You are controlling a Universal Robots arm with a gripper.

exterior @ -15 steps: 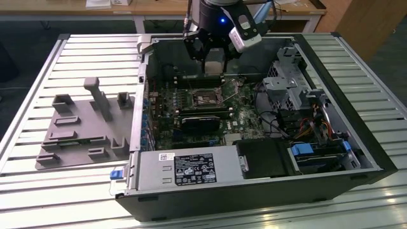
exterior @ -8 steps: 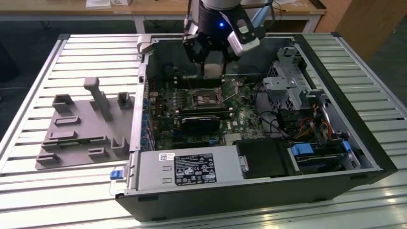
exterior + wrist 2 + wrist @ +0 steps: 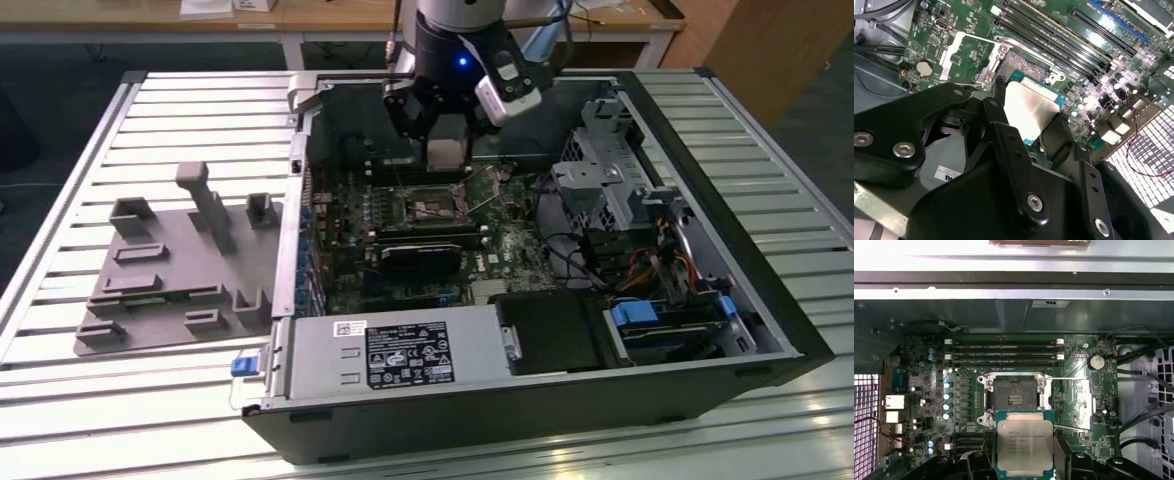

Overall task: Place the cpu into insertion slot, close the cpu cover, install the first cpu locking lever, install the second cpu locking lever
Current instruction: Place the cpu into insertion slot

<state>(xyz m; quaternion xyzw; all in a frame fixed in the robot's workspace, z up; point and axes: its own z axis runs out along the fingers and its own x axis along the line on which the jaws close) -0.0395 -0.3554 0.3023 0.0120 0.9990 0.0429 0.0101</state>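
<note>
- Exterior view: the gripper [image 3: 447,160] hangs inside the open case [image 3: 534,400], at about 12 o'clock from the slot [image 3: 434,207].
- In the first wrist view its fingers [image 3: 985,462] are clamped on opposite edges of the cpu [image 3: 1025,442], metal top facing the camera.
- The cpu sits just beside the slot, not seated yet, and the socket's still bare.
- The cover [image 3: 1077,402] is flipped open and lies just beside the slot.

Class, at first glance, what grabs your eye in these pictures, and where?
The open computer case on the slatted table, with the gripper inside it. In the first wrist view, it grips the cpu close to the bare insertion slot, its cpu cover swung open beside it.
</note>
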